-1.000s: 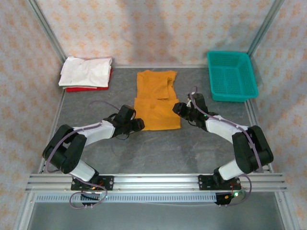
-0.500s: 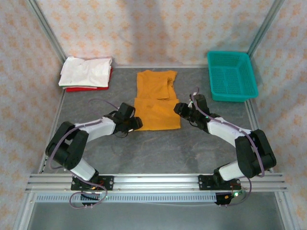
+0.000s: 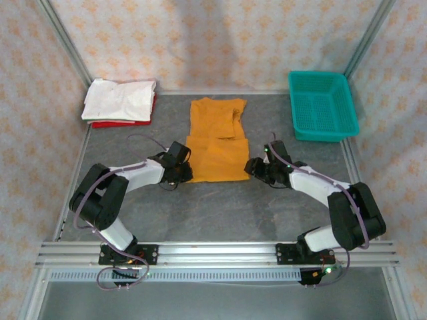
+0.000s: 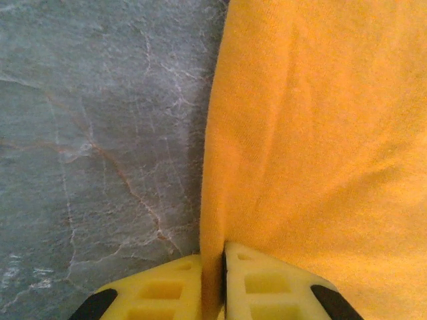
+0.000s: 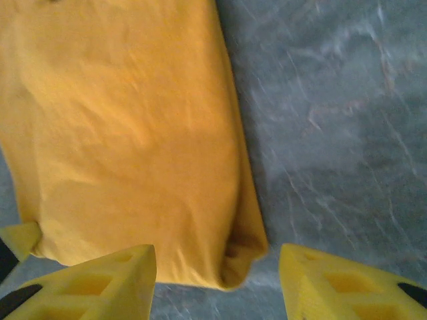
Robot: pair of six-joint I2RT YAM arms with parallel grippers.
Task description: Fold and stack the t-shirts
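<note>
The mustard-orange t-shirt [image 3: 217, 143] lies partly folded on the grey table, mid-back. My left gripper [image 3: 185, 172] is at its near left corner. In the left wrist view the yellow fingers [image 4: 267, 283] are shut on the shirt's left edge [image 4: 212, 227], with cloth pinched between them. My right gripper [image 3: 252, 167] is at the near right corner. In the right wrist view it [image 5: 217, 248] stands open, and the shirt's drooping corner [image 5: 243, 257] lies between the fingers without touching them. A folded white t-shirt [image 3: 120, 100] rests on a red one [image 3: 110, 124] at the back left.
A teal mesh basket [image 3: 322, 105] stands at the back right. Metal frame posts and patterned walls close in the table [image 3: 220, 210]. Bare grey surface stretches between the shirt and the arm bases at the near rail [image 3: 213, 253].
The left gripper stayed at the shirt's near left corner and shut on its edge. The right gripper moved nearer, down to the near right corner, and opened wider.
</note>
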